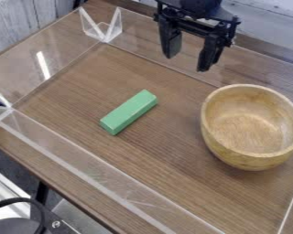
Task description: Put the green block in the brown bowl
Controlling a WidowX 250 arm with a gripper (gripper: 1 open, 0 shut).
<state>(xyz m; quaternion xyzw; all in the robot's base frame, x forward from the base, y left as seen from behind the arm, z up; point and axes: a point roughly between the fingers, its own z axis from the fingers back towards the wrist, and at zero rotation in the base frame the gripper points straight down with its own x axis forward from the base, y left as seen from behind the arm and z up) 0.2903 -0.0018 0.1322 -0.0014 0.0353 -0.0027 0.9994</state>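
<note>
The green block (129, 112) lay flat on the brown wooden worktop (76, 96), set at a slant to the edges of the view and left of the middle; it was outside the brown bowl (249, 127), with bare wood between the two. The bowl stood upright to the block's right, near the right side of the view; it was round, deep and pale tan, its thick rim facing up, and nothing showed inside it; the block looked much smaller beside such a bowl.

Above and beyond both, near the top of the view, hung the black claw (193, 60); its two fingers were spread wide, with worktop showing between them, and it pinched nothing; it was well apart from the block and touched neither block nor bowl.

Farther out, a small clear plastic piece (102, 26) with pointed corners stood near the top left; in the bottom left corner, partly cut off by the view, were a rounded black device (17, 216) and some dark cables (43, 187), close to the worktop's edge.
</note>
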